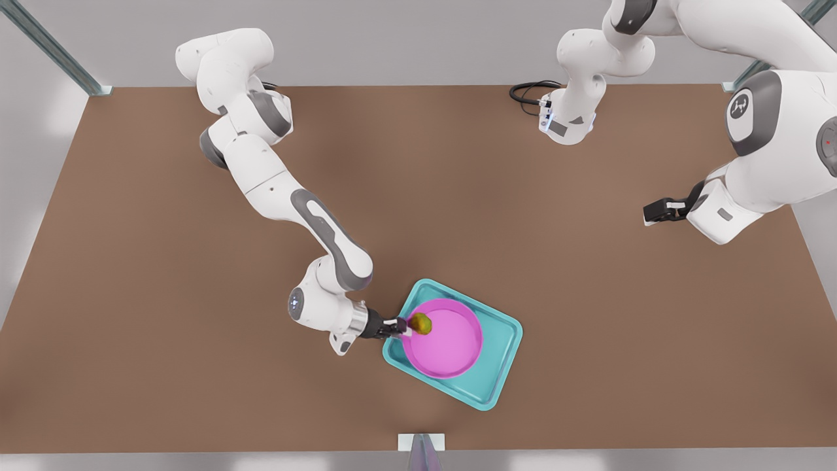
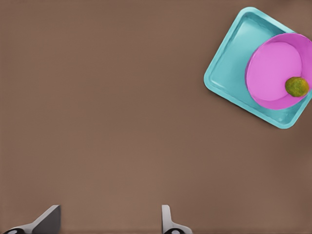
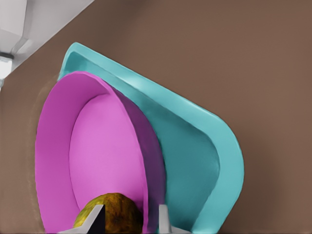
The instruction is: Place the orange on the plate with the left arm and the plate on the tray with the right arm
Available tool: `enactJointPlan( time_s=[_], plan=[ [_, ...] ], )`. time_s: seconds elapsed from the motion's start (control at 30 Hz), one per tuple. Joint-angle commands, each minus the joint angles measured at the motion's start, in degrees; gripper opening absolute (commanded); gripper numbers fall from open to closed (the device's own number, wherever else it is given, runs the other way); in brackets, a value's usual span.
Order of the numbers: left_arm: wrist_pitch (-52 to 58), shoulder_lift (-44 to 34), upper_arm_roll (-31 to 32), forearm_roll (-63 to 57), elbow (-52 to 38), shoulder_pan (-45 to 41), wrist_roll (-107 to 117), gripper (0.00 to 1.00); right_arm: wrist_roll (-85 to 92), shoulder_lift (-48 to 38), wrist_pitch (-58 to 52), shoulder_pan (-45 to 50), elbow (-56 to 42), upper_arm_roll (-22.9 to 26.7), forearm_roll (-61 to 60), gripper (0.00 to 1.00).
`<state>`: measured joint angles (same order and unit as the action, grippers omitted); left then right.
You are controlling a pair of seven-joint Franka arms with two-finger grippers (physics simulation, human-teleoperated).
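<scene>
Plate sits on the tray, lower centre. The right pincer probably grips the plate's rim beside the orange; the left pincer waits open at the right.

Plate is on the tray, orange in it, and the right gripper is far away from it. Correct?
Not quite. The right gripper is at the plate's rim, beside the orange, as the right wrist view shows; the left gripper waits far off. The plate is on the tray, orange in it.
</scene>
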<state>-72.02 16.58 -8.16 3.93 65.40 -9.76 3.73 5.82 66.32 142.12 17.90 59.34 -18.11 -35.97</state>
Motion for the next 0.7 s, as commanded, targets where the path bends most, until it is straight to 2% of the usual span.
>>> enactJointPlan(
  time_s=[0.0,0.1,0.13,0.17,0.2,0.23,0.27,0.33,0.37,0.43,0.47,0.5,0.57,0.67],
  plan=[
    [0.03,-0.06,-0.01,-0.15,-0.01,0.01,-2.15,1.0,-0.81,-0.23,-0.7,0.55,0.08,-0.08,-0.07,1.0],
    [0.03,0.03,0.07,-0.15,-0.01,-0.08,-2.15,1.0,-0.81,-1.54,-0.87,0.29,0.25,0.18,-0.07,1.0],
    [0.03,0.03,0.07,-0.15,-0.01,-0.08,-2.06,1.0,-0.81,-3.3,-4.81,0.2,0.34,2.63,-0.07,1.0],
    [0.03,0.03,0.07,-0.15,-0.01,0.01,-2.15,1.0,-0.89,-6.28,-13.58,0.55,0.43,7.98,0.11,1.0],
    [0.03,0.12,0.07,-0.15,-0.01,0.01,-2.15,1.0,-2.12,-10.15,-32.3,0.64,0.34,15.99,2.47,1.0],
    [0.03,0.21,0.07,-0.15,-0.01,0.01,-2.15,1.0,-1.16,-13.85,-51.3,-0.24,-0.27,20.66,12.31,1.0],
    [0.03,0.21,0.07,-0.15,-0.01,0.01,-2.06,1.0,0.95,-17.45,-60.36,-5.15,-0.27,20.84,16.71,1.0],
    [0.03,0.21,0.07,-0.24,-0.01,0.01,-2.15,1.0,2.8,-27.11,-75.92,-11.31,-1.94,21.71,35.68,1.0],
    [0.03,0.3,0.07,-0.24,-0.01,0.01,-2.41,1.0,4.55,-35.37,-77.52,-15.35,-1.95,21.19,39.48,1.0],
    [0.03,0.3,-0.01,-0.41,0.07,0.01,-2.42,1.0,4.29,-43.11,-81.03,-16.15,-0.9,21.01,42.55,1.0],
    [0.03,0.3,-0.01,-0.41,0.07,0.01,-2.42,1.0,4.2,-48.73,-79.63,-15.88,3.94,21.01,43.26,1.0],
    [0.03,0.3,-0.01,-0.41,0.07,0.01,-2.42,1.0,4.38,-53.75,-73.13,-15.97,9.99,20.92,43.7,1.0],
    [0.03,0.3,-0.19,-0.41,0.07,0.01,-2.42,1.0,4.12,-57.88,-65.92,-15.88,18.09,20.75,43.61,1.0],
    [0.3,0.3,-0.19,-0.41,0.16,0.01,-2.42,1.0,4.03,-58.06,-65.74,-15.88,18.62,20.75,43.61,1.0]
  ],
)
